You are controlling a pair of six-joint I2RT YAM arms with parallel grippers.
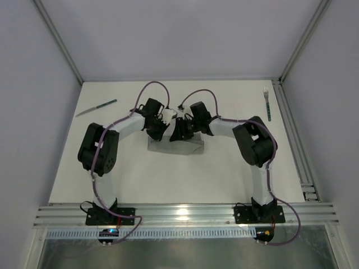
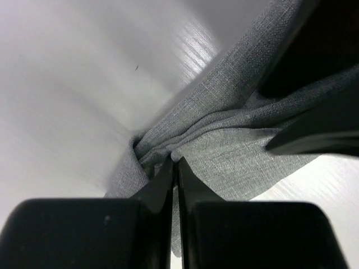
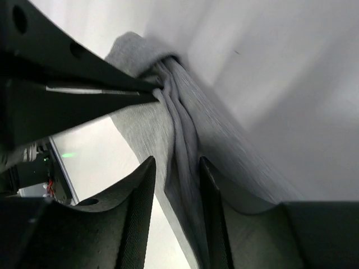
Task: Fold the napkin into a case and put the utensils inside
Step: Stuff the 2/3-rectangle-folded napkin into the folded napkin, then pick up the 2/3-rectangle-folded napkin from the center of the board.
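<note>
While the left gripper (image 2: 174, 163) pinches shut on bunched folds of the woven grey napkin (image 1: 174, 147) mid-table (image 1: 224, 179), the right gripper (image 3: 175, 163) straddles a fold, jaws parted. Slim teal-handled knife (image 1: 96, 107) lies far left, fork (image 1: 267, 103) far right.

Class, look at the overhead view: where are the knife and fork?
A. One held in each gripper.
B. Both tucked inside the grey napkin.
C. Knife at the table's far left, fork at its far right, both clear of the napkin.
C: the knife lies at far left and the fork at far right, each well apart from the napkin in the middle.
</note>
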